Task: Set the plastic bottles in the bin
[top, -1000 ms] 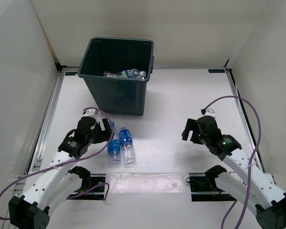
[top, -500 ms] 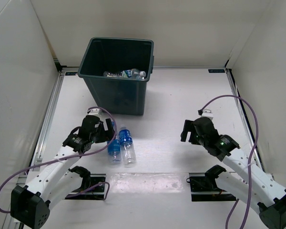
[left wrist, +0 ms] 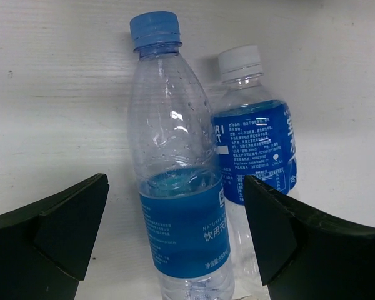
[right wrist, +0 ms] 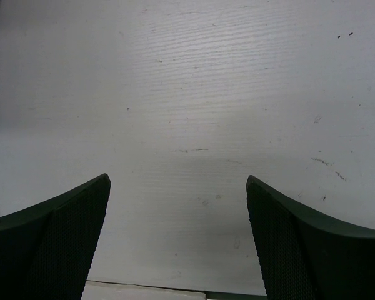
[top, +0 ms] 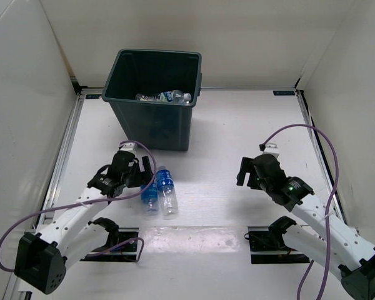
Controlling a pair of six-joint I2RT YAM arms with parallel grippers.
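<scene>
Left gripper, jaws apart: I centre the blue-capped bottle between them, white-capped bottle outside, then close.

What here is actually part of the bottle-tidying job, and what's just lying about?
Part of the job: blue-capped bottle between the open left fingers; white-capped bottle beside it; dark green bin; bottles lying inside it.
Just there: purple cables; black base plates; white table.

Bottles: clear glossy plastic, shiny blue labels; bin: dk green plastic, slight sheen; table: white, matt, fine grain w/ scuffs.
</scene>
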